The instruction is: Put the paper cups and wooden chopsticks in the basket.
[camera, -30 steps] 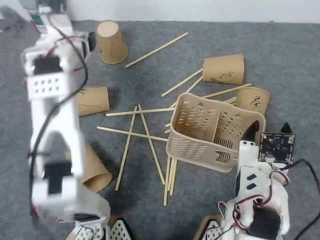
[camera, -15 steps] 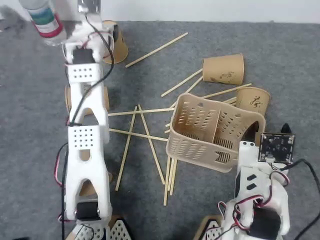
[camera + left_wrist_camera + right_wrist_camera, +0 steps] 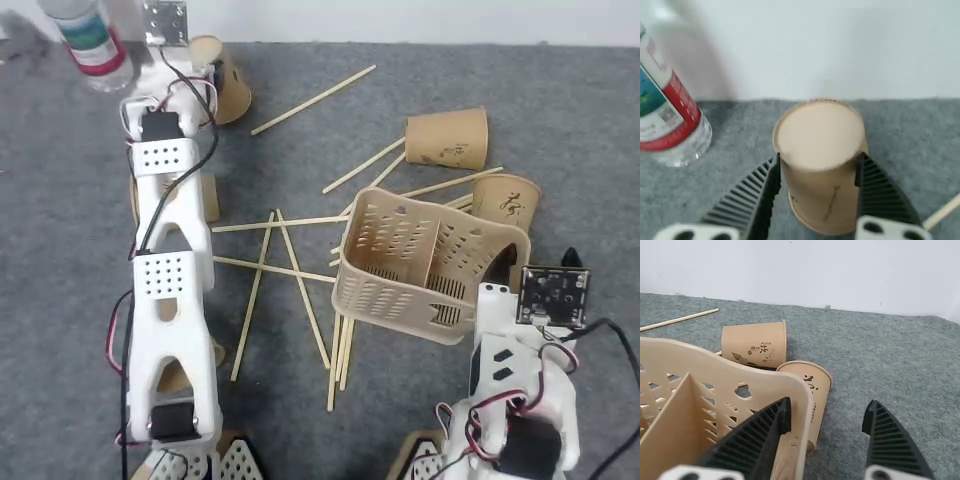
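Observation:
An upside-down paper cup [image 3: 820, 150] stands at the table's far left, and my left gripper [image 3: 817, 162] is open with one finger on each side of it. From above, that cup [image 3: 228, 85] shows beside the outstretched left arm. More cups lie at the far right [image 3: 447, 138], against the basket [image 3: 508, 200], under the left arm [image 3: 205, 197] and near its base [image 3: 175, 375]. Several wooden chopsticks [image 3: 275, 268] are scattered around the beige basket [image 3: 385, 290]. My right gripper [image 3: 535, 262] hangs open at the basket's near right corner [image 3: 715, 370], with nothing between its fingers.
A plastic bottle [image 3: 90, 40] with a red and blue label stands left of the far cup, close to the left gripper and the back wall. In the right wrist view two cups [image 3: 755, 345] [image 3: 815, 390] lie just past the basket.
The left arm has swung from the table's left side out to the far cup, and its fingers now stand on either side of it. The right arm has not moved.

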Available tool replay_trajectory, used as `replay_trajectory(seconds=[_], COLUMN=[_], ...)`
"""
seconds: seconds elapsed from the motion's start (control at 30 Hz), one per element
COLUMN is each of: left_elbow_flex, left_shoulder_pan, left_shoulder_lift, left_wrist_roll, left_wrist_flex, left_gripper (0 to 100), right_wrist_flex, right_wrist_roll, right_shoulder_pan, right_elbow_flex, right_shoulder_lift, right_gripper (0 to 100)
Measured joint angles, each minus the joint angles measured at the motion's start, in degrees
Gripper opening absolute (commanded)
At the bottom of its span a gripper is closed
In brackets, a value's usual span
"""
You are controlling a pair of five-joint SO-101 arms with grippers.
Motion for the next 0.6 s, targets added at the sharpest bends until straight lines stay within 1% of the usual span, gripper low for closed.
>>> replay_trajectory(seconds=[0.07,0.13,0.37,0.5,0.57,0.6], left_elbow_flex=[0.00,0.00,-3.16,-5.89,-5.89,-5.98], left_shoulder_pan=[0.00,-0.09,-0.26,-0.44,-1.41,-2.20], left_shoulder_lift=[-0.09,-0.53,-5.45,-8.26,-9.93,-10.90], left_wrist_roll=[-0.18,-2.20,-12.48,-19.60,-22.59,-22.86], left_wrist_flex=[3.69,8.26,29.36,41.76,44.84,45.27], left_gripper=[24,24,24,24,24,24], right_wrist_flex=[0.00,0.00,0.00,0.00,0.00,0.00], right_wrist_roll=[0.00,0.00,0.00,0.00,0.00,0.00], right_shoulder_pan=[0.00,0.00,0.00,0.00,0.00,0.00], right_elbow_flex=[0.00,0.00,0.00,0.00,0.00,0.00], right_shoulder_lift=[0.00,0.00,0.00,0.00,0.00,0.00], right_gripper=[24.5,24.5,24.5,24.5,24.5,24.5])
